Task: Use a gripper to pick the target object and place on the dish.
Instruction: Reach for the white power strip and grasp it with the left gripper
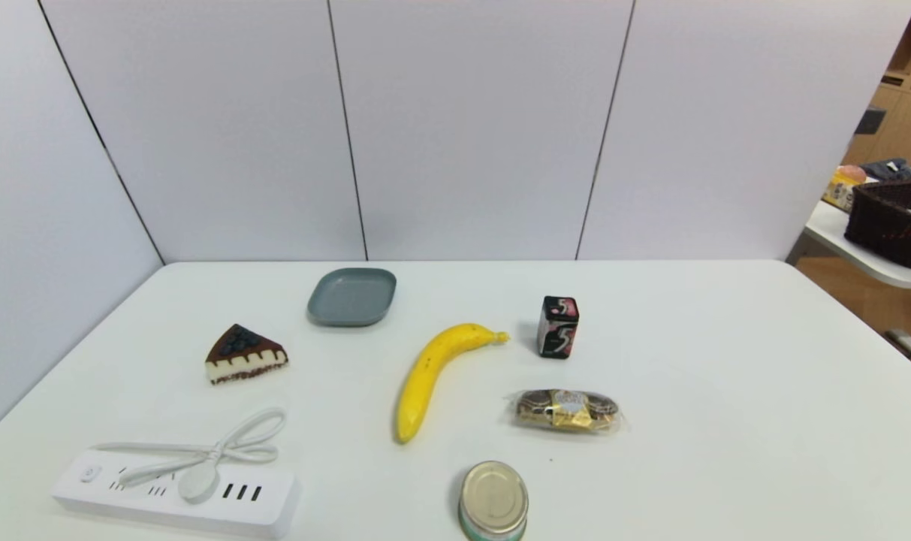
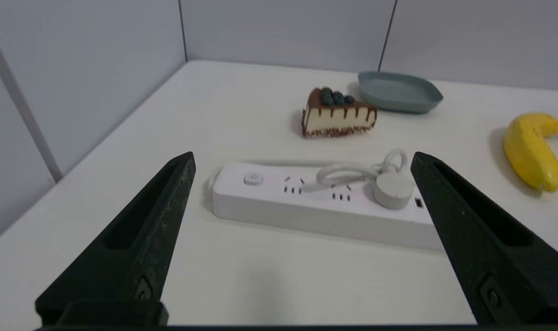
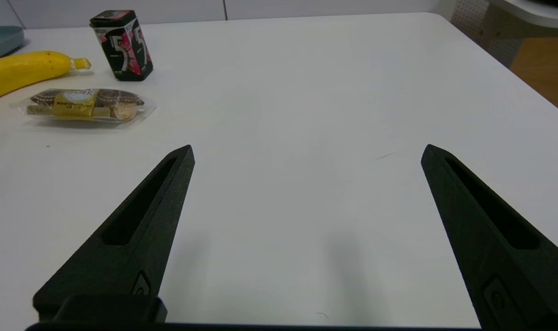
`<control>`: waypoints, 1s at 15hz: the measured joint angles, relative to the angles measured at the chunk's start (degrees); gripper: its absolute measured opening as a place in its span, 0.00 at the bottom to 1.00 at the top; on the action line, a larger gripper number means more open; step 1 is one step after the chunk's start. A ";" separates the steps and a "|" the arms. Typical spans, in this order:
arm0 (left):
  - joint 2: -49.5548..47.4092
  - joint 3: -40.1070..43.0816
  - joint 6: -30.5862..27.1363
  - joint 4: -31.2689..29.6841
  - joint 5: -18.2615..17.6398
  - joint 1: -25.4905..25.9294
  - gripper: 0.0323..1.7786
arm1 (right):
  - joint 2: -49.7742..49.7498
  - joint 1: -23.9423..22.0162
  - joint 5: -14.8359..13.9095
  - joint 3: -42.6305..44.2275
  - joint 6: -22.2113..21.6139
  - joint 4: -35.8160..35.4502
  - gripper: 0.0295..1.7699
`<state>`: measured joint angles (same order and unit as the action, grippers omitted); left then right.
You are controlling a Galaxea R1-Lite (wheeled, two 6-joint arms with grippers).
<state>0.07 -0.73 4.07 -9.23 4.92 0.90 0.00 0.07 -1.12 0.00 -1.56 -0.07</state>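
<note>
Your left claw (image 2: 302, 165) hangs spread apart, framing the power strip (image 2: 325, 202) near-left for pickup; the plate (image 2: 399, 92) waits beyond. Right claw (image 3: 306, 156) idles apart over bare worktop (image 3: 306, 92).

White table (image 1: 725, 391), pale panelled wall (image 1: 470, 128), wooden shelving (image 1: 906, 98), second table (image 1: 868, 252) at right

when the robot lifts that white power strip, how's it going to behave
The power strip looks like a rigid plastic bar, so it should stay stiff. Being long, it may tilt unless the open left gripper grabs mid-length. Its looped cord and plug lie loosely on top and could slide off and dangle.
</note>
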 joint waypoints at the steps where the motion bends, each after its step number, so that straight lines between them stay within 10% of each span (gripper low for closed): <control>1: 0.00 -1.35 -0.39 -0.96 1.22 0.00 0.95 | 0.00 0.00 -0.02 0.00 0.00 -0.02 0.97; 9: 11.23 -25.33 -6.57 5.05 2.16 0.20 0.95 | 0.00 0.00 0.00 0.00 -0.01 -0.02 0.97; 15: 37.05 -50.33 -15.51 6.75 -8.61 0.20 0.95 | 0.00 0.00 0.00 0.00 -0.01 0.00 0.97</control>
<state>37.12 -51.07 -11.43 -2.47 -3.68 1.10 0.00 0.07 -1.12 0.00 -1.57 -0.07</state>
